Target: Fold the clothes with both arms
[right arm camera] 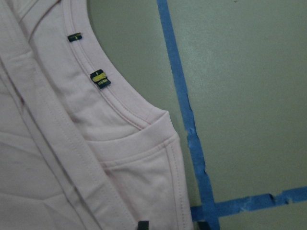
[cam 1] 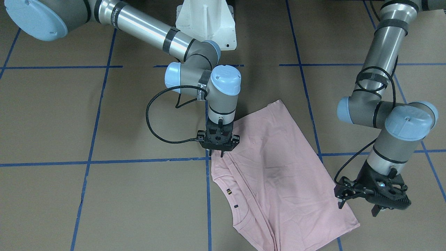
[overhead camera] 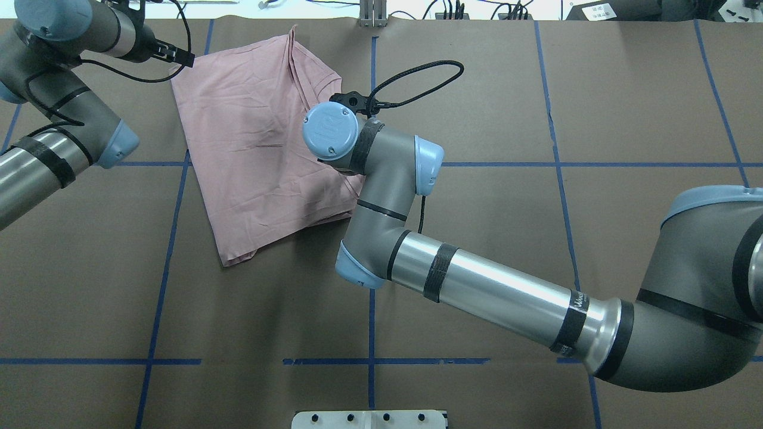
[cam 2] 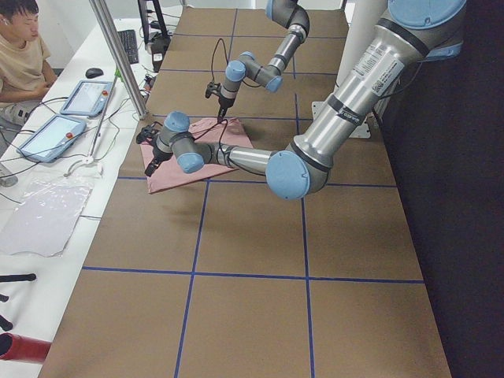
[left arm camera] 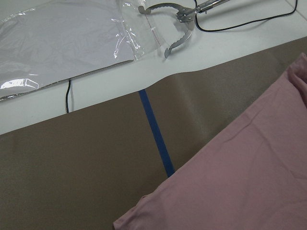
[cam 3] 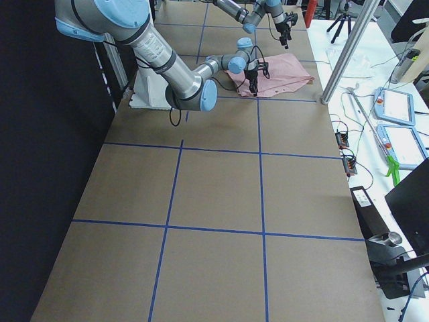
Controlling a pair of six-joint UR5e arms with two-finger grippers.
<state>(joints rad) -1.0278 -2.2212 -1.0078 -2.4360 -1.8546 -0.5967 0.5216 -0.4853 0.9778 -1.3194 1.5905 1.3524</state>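
1. Right gripper (cam 1: 216,153): fingertips slightly apart and pointing straight down at the collar-side edge of the T-shirt (cam 1: 278,174). The shoulder hem lies between them and nothing is clamped.
2. Left gripper (cam 1: 358,208): jaws spread wide and holding nothing. It is tilted, just off the T-shirt's outer corner on the operators' side.
3. Right arm (cam 1: 139,24): stretched out long and low, elbow bent, with the last wrist link vertical above the T-shirt's edge.
4. Left arm (cam 1: 386,52): forearm descends steeply beside the T-shirt, and the wrist is folded so that the gripper leans toward the cloth.
5. T-shirt: folded over on itself and lying flat on the brown table (cam 1: 52,122). The collar (right arm camera: 120,103) and two small dark tags (right arm camera: 100,79) sit along one side.
6. Edges and room: a blue tape line (cam 1: 208,209) runs just beside the T-shirt's collar side. The table's edge (left arm camera: 182,74) lies close beyond the T-shirt's outer corner. Bare table spreads wide on the T-shirt's collar side.
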